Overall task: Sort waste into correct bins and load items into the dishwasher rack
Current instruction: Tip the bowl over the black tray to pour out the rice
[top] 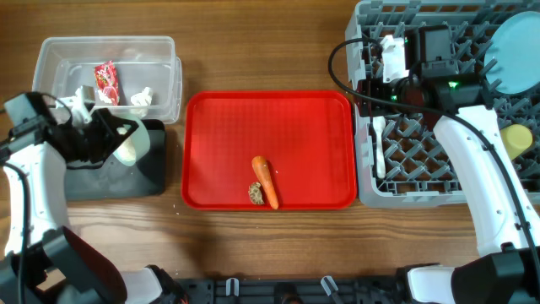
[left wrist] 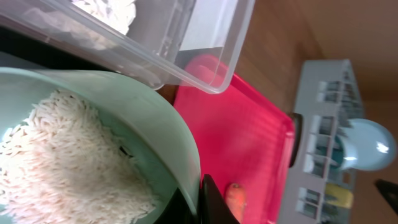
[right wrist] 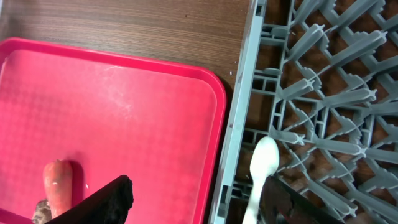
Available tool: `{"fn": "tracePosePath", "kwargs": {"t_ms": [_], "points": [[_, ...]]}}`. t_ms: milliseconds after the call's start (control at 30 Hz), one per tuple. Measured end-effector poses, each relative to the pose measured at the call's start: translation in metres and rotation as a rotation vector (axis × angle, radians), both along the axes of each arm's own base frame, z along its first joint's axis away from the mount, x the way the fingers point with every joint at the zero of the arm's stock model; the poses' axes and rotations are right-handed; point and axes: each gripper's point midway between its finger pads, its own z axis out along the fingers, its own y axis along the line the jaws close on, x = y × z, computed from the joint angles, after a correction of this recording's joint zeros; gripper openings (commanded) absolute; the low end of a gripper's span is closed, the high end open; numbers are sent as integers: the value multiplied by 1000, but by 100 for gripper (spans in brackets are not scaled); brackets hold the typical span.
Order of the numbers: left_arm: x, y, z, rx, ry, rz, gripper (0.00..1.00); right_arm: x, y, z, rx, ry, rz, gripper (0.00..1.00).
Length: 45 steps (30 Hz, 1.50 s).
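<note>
Wrapper (top: 106, 83) and tissue (top: 141, 99) lie in the clear tub (top: 51, 51); plate (top: 516, 55), yellow cup (top: 516, 139) and spoon (top: 379, 148) sit in the rack (top: 422, 169). Left gripper (top: 114, 139) is clamped on the mint green bowl (left wrist: 155, 118) of rice (left wrist: 62, 155) over the black tray (top: 126, 181); right gripper (right wrist: 198, 186) stands apart. Carrot (top: 266, 181) and brown lump (top: 255, 193) are unsorted on the red tray (top: 253, 118).

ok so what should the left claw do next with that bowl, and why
Probably tip the mint green bowl over the black tray: the rice is all inside it, and the left claw holds it right above that tray.
</note>
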Motion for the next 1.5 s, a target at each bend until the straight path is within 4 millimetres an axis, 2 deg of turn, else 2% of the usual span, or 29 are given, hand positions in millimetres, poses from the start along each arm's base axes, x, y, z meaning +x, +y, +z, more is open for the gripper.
{"fn": "tracePosePath", "kwargs": {"t_ms": [367, 600, 1033, 1500], "points": [[-18, 20, -16, -280, -134, 21, 4, -2, 0, -1, -1, 9, -1, 70], [-22, 19, -19, -397, -217, 11, 4, -2, 0, -1, -2, 10, 0, 70], [-20, 16, -7, -446, -293, -5, 4, -2, 0, -1, -2, 10, 0, 70], [-20, 16, -6, -452, -299, -6, 4, -3, -4, -3, -19, 16, -9, 70]]}}
